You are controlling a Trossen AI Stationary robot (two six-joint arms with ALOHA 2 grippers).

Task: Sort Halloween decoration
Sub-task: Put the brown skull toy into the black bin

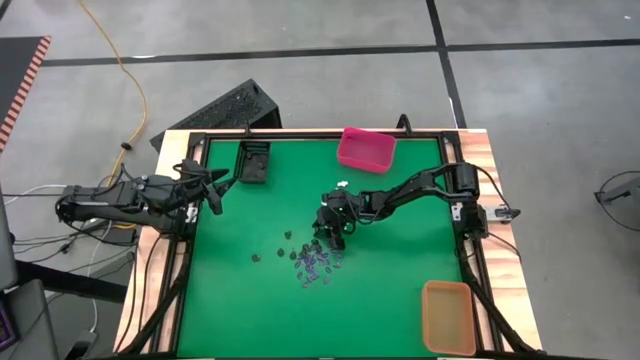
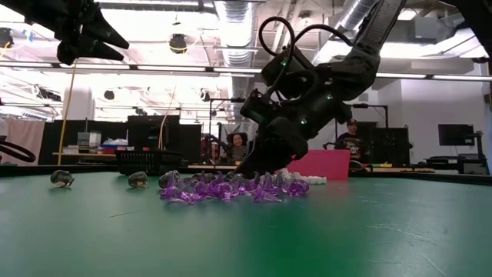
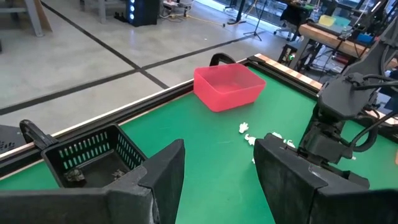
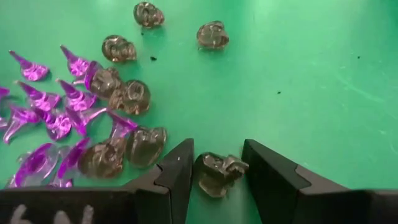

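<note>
Right tool (image 4: 217, 163) open astride one smoky translucent skull trinket (image 4: 217, 174) (pile at nine o'clock); close squarely, lift straight.

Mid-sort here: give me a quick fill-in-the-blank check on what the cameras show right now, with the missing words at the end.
1. The right tool has lowered its fingers on either side of a ____-coloured skull trinket.
2. The pointed hat trinkets piled beside the skulls are ____.
3. The pink bin sits at the table's far edge; the ____ bin sits at the near right corner.
4. The left tool waits near the ____ basket.

Missing words: dark; purple; orange; black
</note>
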